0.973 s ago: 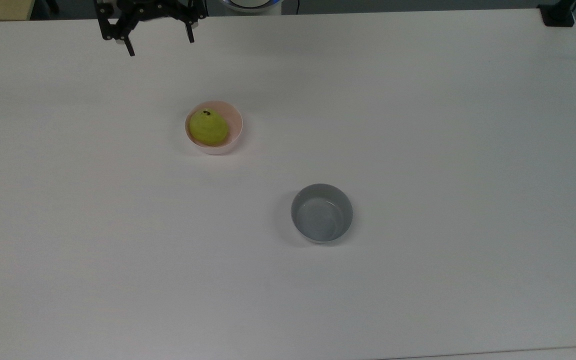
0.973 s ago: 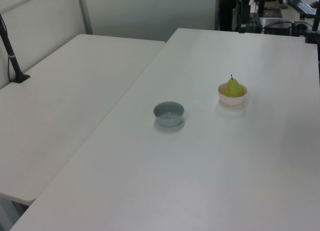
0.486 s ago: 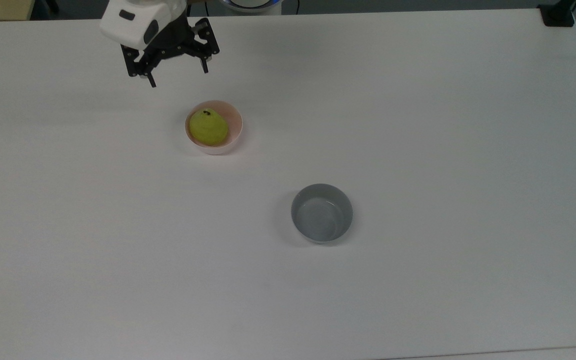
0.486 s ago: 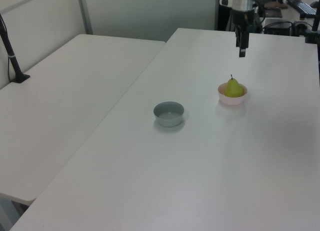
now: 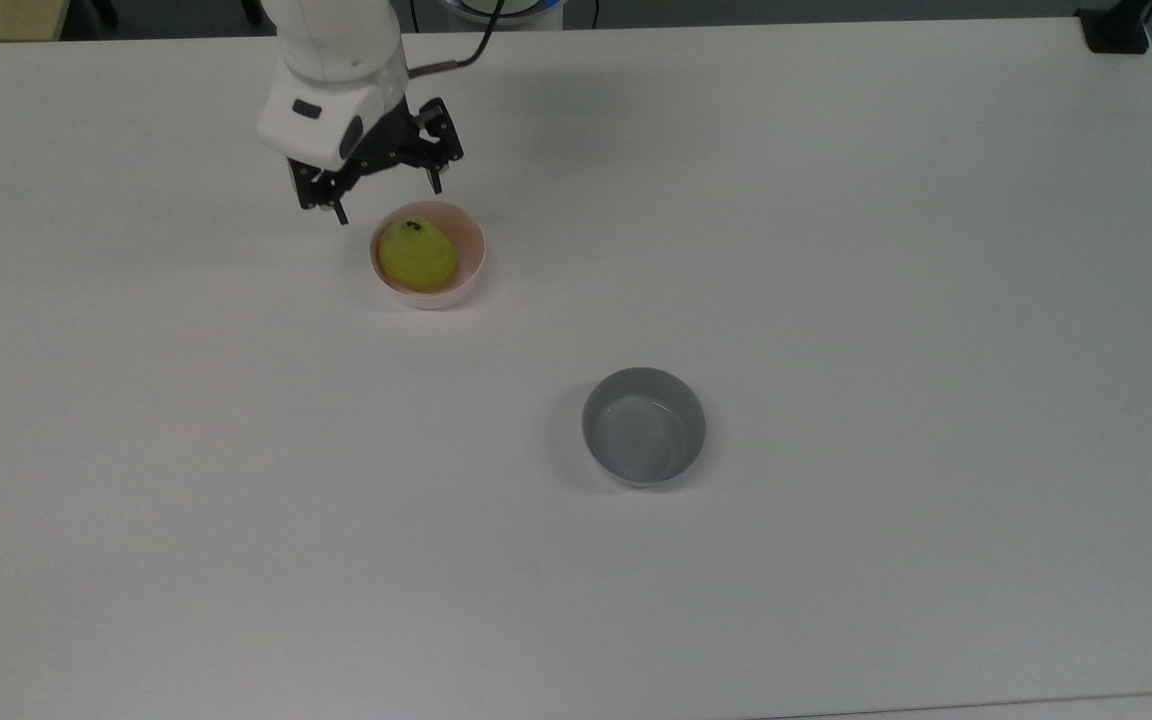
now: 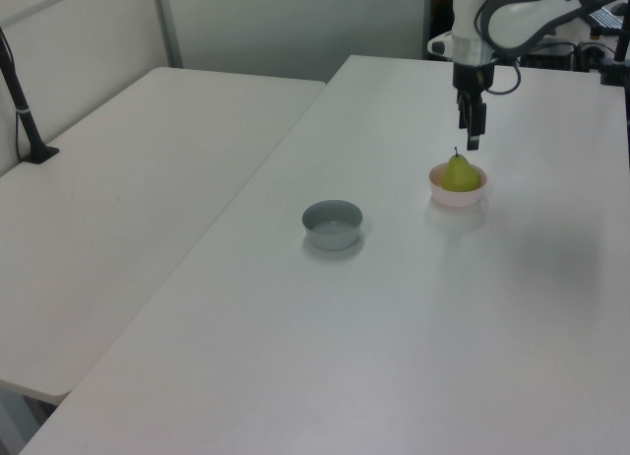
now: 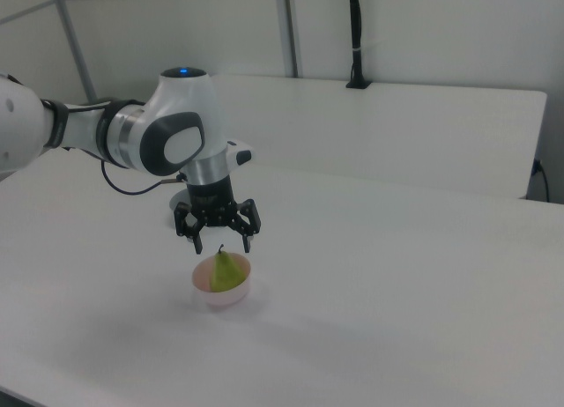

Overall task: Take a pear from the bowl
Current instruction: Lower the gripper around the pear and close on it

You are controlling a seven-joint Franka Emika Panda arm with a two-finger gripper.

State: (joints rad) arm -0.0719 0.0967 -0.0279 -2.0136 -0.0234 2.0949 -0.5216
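Observation:
A yellow-green pear (image 5: pixel 417 254) (image 6: pixel 459 171) (image 7: pixel 226 271) with a dark stem stands upright in the pale pink bowl (image 5: pixel 467 270) (image 6: pixel 456 197) (image 7: pixel 220 297) on the white table. My gripper (image 5: pixel 388 201) (image 6: pixel 472 138) (image 7: pixel 222 246) hangs open just above the pear and slightly toward the top view's upper left of the bowl, its black fingers (image 5: pixel 339 212) spread wide and pointing down. Nothing is between them. The stem tip sits about level with the fingertips in the right view.
An empty grey bowl (image 5: pixel 644 427) (image 6: pixel 333 224) stands apart on the table (image 5: pixel 836 250), toward the top view's lower right of the pink bowl. A second white table (image 6: pixel 128 179) adjoins on the left view's left, with a black post (image 6: pixel 25 110) on it.
The arm has come down from the top view's upper edge toward the pink bowl, and the open gripper now hangs just above the pear. Pear and bowls have not moved.

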